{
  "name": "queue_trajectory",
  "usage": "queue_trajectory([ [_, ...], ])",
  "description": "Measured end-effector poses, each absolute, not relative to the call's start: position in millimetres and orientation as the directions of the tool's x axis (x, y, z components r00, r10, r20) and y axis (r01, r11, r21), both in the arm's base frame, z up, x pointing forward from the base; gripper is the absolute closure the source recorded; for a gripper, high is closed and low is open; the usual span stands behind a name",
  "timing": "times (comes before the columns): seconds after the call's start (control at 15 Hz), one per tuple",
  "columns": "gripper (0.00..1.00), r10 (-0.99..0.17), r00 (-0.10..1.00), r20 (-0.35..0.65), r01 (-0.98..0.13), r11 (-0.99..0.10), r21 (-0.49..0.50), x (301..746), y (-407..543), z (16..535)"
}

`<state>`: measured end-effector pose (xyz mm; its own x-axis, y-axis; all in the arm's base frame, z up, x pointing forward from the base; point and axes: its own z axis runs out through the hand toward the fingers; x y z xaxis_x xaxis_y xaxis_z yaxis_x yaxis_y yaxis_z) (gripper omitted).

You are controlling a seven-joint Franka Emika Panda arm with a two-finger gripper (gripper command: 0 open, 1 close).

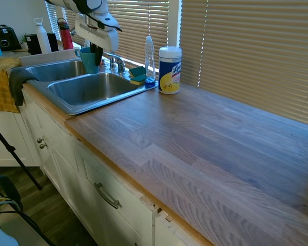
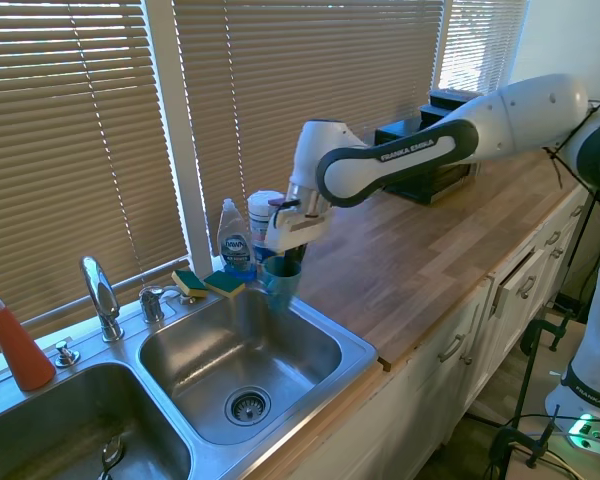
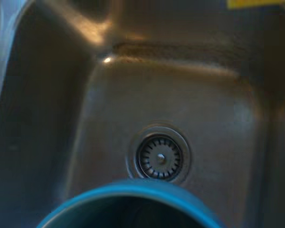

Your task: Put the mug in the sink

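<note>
Sink — gripper-held mug above

Kitchen. Long wood-plank countertop over white cabinets with metal handles. Closed tan slatted blinds cover the windows behind the counter, daylight glowing through. Dark wood floor. Toaster on far counter.

We've got an open basin in the sink below; sponges, dish soap bottle and faucet crowd its back rim.
</note>
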<state>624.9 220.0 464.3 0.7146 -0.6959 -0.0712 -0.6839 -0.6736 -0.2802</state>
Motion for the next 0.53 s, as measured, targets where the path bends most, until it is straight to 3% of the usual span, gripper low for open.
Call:
queue_trajectory([
  [0.27,1.0,-0.7,0.714,-0.017,-0.681,-0.687,-0.254,672,266,420],
  [0.53,1.0,-0.711,0.703,-0.027,-0.698,-0.682,-0.217,711,293,371],
])
